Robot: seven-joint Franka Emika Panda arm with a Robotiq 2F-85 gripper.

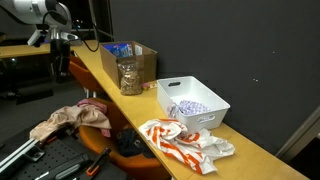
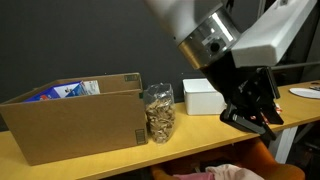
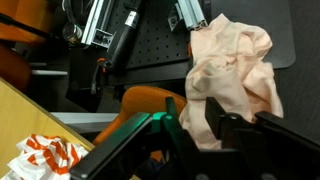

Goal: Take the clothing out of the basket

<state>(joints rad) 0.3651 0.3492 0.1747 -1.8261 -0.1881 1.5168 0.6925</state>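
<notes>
Desk (image 1: 245, 152) with basket and two garments out; gripper (image 3: 195, 128) off the desk's long edge.
Cardboard box (image 2: 75, 120) at one end of the desk. White basket (image 1: 205, 118) mid-desk. Peach garment (image 3: 235, 75) lies past the long edge, below desktop level, under the gripper. Orange-and-white garment (image 1: 185, 143) on the desktop, touching the basket. Bag (image 2: 158, 112) beside the box. Jaws partly open, clamping nothing.

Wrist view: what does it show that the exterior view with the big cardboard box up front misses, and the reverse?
Only the wrist view shows the orange-and-white striped cloth clearly. Only that exterior view shows the cardboard box, the bag and the white basket. Both show the claw and the wooden table.
</notes>
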